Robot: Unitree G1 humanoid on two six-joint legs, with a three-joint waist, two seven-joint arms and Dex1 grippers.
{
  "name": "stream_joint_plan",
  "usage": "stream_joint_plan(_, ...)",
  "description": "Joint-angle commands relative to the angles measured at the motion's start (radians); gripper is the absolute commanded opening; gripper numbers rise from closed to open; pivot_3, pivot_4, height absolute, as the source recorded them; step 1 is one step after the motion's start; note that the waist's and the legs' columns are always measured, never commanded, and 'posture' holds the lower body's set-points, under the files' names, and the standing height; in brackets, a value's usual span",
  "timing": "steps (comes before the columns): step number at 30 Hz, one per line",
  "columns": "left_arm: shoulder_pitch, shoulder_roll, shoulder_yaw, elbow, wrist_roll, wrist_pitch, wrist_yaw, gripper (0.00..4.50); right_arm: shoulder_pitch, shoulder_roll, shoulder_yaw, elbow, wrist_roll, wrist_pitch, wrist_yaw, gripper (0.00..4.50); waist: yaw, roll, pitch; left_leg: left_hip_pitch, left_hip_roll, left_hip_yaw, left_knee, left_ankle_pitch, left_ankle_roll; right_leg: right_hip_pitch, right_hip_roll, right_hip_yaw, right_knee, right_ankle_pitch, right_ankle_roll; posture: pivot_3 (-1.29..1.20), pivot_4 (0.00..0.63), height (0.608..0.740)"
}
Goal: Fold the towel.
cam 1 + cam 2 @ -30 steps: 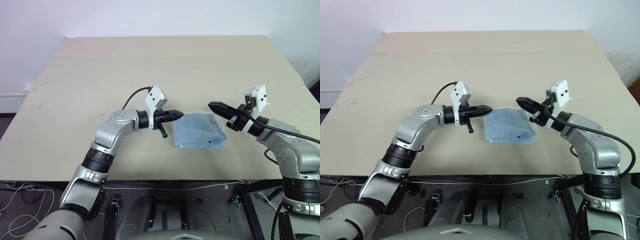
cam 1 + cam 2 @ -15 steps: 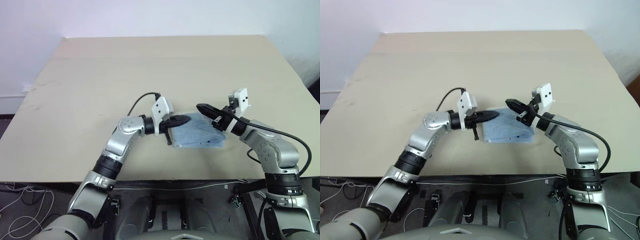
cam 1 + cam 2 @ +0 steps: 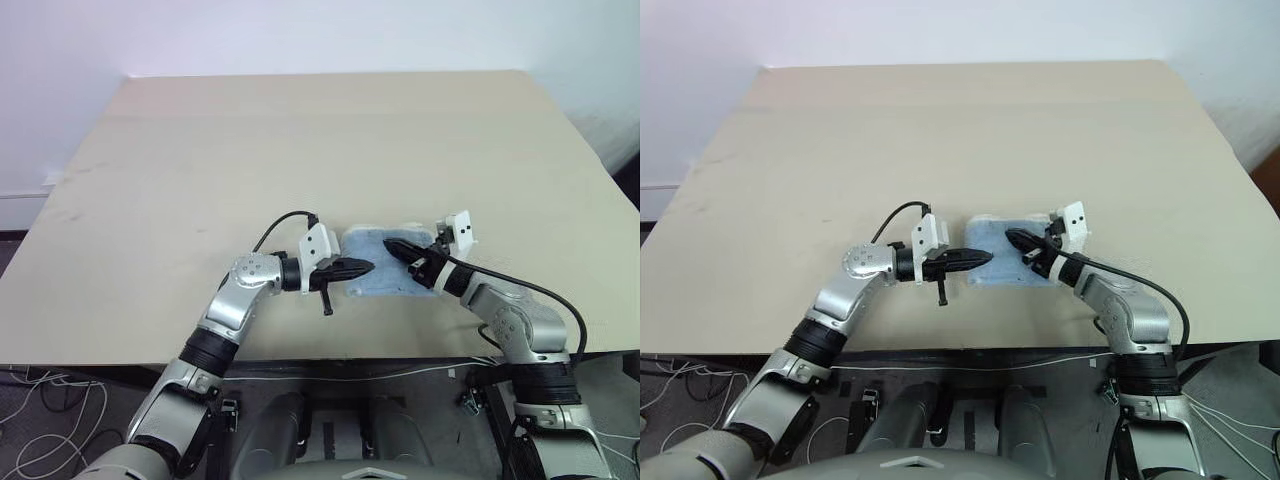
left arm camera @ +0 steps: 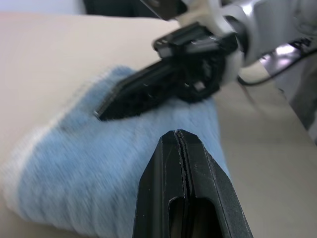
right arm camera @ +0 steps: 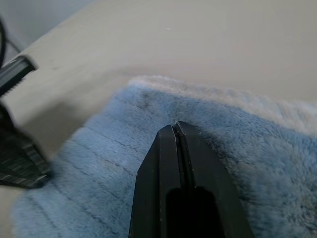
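Observation:
The towel point(image 3: 374, 281) is a light blue fluffy bundle, folded small, lying near the table's front edge. My left gripper point(image 3: 370, 266) is shut with nothing in it, and its tip reaches over the towel's left side. My right gripper point(image 3: 389, 244) is also shut and holds nothing. It points in from the right, low over the towel's top. The two tips nearly meet above the cloth. In the left wrist view my left fingertips point(image 4: 178, 135) sit over the towel point(image 4: 74, 173), with the right gripper point(image 4: 104, 113) lying across it. In the right wrist view the right gripper point(image 5: 175, 124) hovers over the towel point(image 5: 257, 148). Whether either tip touches the cloth I cannot tell.
The beige table point(image 3: 300, 150) stretches wide behind and to both sides of the towel. Its front edge point(image 3: 300, 358) runs just below the arms. Loose cables point(image 3: 30, 400) lie on the floor at the lower left.
Both arms have sunk and drawn inward, from beside the towel to low over it, tips close together. Both grippers stayed shut. The towel lies where it was.

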Motion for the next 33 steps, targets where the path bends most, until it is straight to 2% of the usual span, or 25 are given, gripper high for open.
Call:
stream_joint_plan(1, 0.018, 0.021, 0.015, 0.0, -0.001, 0.025, -0.006, 0.0, 0.022, 0.001, 0.014, 0.043, -0.032, -0.029, 0.011, 0.03, -0.002, 0.0, 0.0, 0.001, 0.0, 0.0, 0.0, 0.0, 0.0, 0.001, 0.0, 0.0, 0.0, 0.0, 0.0, 0.0, 0.15, 0.74)
stream_joint_plan(8, 0.002, 0.009, -0.002, 0.06, 0.052, -0.051, 0.01, 0.0, -0.012, 0.007, 0.029, 0.094, -0.055, -0.057, 0.029, 0.03, -0.005, -0.001, -0.001, 0.007, 0.0, 0.0, 0.001, -0.001, -0.002, 0.005, 0.0, 0.0, 0.0, 0.0, 0.0, 0.0, 0.15, 0.74)
stream_joint_plan(13, -0.011, 0.017, 0.023, 0.053, 0.031, -0.053, -0.012, 0.0, -0.032, -0.013, 0.02, 0.039, -0.022, -0.032, 0.072, 0.03, -0.016, -0.001, -0.001, 0.008, 0.0, 0.0, 0.0, -0.001, -0.002, 0.009, 0.0, 0.0, 0.0, 0.0, 0.0, 0.0, 0.15, 0.74)
stream_joint_plan(19, -0.045, 0.012, 0.122, -0.061, -0.096, -0.013, -0.027, 0.0, -0.102, -0.012, -0.091, -0.005, 0.078, 0.019, 0.037, 0.03, -0.024, 0.0, 0.0, 0.006, 0.0, 0.0, 0.0, -0.001, -0.002, 0.006, 0.0, 0.0, 0.0, 0.0, 0.0, 0.0, 0.15, 0.74)
stream_joint_plan(21, -0.076, 0.014, 0.133, -0.055, -0.079, -0.053, -0.019, 0.0, -0.118, -0.027, -0.109, -0.035, 0.103, 0.035, 0.041, 0.03, -0.022, 0.0, 0.0, 0.004, 0.0, 0.0, 0.0, -0.001, -0.002, 0.004, 0.0, 0.0, 0.0, 0.0, 0.0, 0.0, 0.15, 0.74)
stream_joint_plan(28, -0.183, -0.059, 0.082, 0.156, 0.022, -0.205, 0.0, 0.0, -0.162, -0.05, -0.096, -0.036, 0.08, 0.031, 0.038, 0.03, -0.02, 0.0, 0.0, 0.004, 0.0, 0.0, 0.0, 0.0, 0.0, 0.005, 0.0, -0.001, -0.001, 0.001, 0.001, 0.0, 0.15, 0.74)
stream_joint_plan(31, -0.193, -0.124, 0.066, 0.26, 0.036, -0.259, -0.004, 0.0, -0.133, -0.048, -0.04, 0.007, 0.011, -0.001, 0.038, 0.03, -0.02, -0.001, 0.0, 0.004, 0.0, 0.0, 0.0, 0.0, 0.0, 0.004, 0.0, -0.001, -0.001, 0.001, 0.001, 0.0, 0.15, 0.74)
stream_joint_plan(33, -0.177, -0.145, 0.041, 0.336, 0.065, -0.304, -0.026, 0.0, -0.099, -0.075, 0.071, 0.058, -0.116, -0.045, 0.033, 0.03, -0.02, -0.001, 0.0, 0.003, 0.0, 0.0, 0.0, 0.0, 0.0, 0.004, 0.0, -0.001, -0.001, 0.001, 0.001, 0.0, 0.15, 0.74)
